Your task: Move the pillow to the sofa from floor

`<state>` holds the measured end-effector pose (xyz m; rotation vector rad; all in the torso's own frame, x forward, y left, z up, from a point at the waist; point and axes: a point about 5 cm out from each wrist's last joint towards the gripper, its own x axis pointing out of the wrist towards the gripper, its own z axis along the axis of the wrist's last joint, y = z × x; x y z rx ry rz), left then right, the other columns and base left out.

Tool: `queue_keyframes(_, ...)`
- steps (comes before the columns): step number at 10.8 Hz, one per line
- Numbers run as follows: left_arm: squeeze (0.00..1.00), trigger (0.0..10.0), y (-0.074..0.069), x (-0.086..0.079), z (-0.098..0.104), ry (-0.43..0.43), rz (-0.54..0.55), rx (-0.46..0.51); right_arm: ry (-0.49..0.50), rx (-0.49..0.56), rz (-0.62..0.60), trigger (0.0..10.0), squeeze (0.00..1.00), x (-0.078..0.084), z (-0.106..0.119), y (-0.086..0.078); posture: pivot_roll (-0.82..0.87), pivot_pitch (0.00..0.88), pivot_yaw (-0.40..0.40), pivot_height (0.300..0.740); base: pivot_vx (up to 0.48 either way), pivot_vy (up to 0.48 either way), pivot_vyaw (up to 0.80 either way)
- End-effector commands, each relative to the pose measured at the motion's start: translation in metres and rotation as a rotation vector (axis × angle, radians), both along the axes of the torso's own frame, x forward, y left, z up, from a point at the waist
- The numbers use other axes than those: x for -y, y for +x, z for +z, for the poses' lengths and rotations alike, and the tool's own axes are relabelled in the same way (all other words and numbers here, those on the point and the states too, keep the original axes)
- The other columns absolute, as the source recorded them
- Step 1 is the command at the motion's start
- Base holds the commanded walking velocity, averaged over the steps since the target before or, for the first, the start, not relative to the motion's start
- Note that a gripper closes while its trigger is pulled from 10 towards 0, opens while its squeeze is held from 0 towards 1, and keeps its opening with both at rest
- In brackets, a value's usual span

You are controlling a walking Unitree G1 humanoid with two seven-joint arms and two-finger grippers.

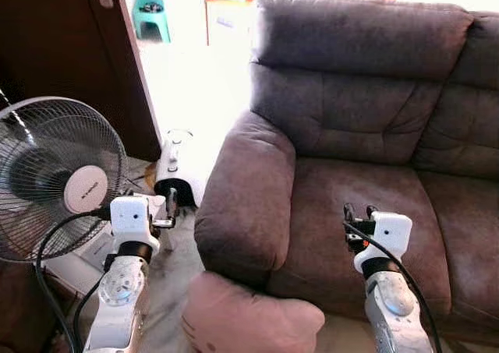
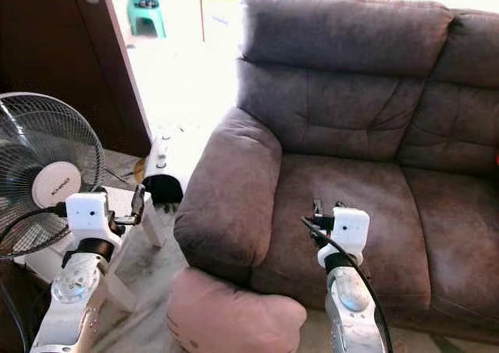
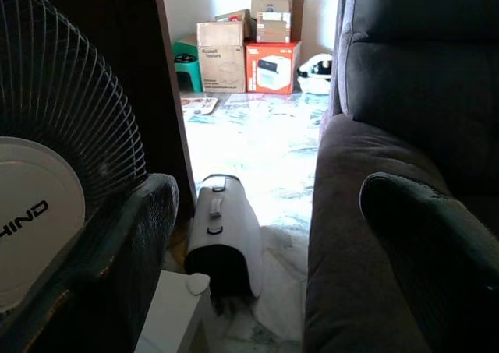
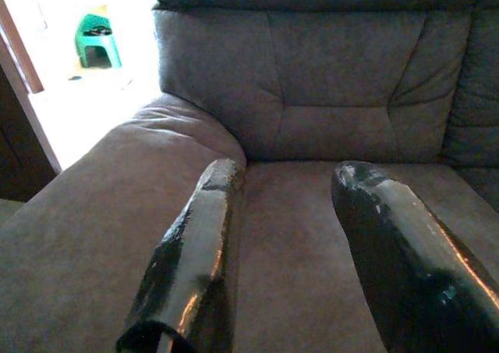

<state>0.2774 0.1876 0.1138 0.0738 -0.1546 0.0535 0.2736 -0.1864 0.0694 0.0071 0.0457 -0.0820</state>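
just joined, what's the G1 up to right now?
It stands facing the brown sofa, both arms raised. The pink pillow is on the floor by the sofa's armrest, between the arms, ungrasped. The left claw hovers open near the fan and a white appliance. The right claw is open above the seat cushion, holding nothing. Pickup hasn't started.

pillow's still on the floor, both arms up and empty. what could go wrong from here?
1. The pink pillow lies low at the sofa's armrest; reaching down could knock an arm against the armrest.
2. The left end effector is open close to the fan and its cable; a swing could snag them.
3. The right end effector hangs open over the seat cushion, away from the pillow, so a one-arm grasp may slip.
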Motion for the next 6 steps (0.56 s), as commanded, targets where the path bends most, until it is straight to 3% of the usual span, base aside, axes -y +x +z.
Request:
queue_keyframes(1, 0.00, 10.0, 0.0000, -0.0018, 0.0029, -0.002, 0.011, 0.002, 0.012, 0.015, -0.004, 10.0, 0.00, -0.0004, 0.0053, 0.0027, 0.09, 0.105, -0.039, 0.736, 0.000, 0.000, 0.00)
queue_keyframes(6, 0.00, 10.0, -0.0009, -0.0033, 0.0039, 0.000, 0.016, 0.000, 0.023, 0.008, -0.001, 10.0, 0.00, -0.0017, 0.0046, 0.0036, 0.10, 0.116, -0.037, 0.736, 0.000, 0.000, 0.00)
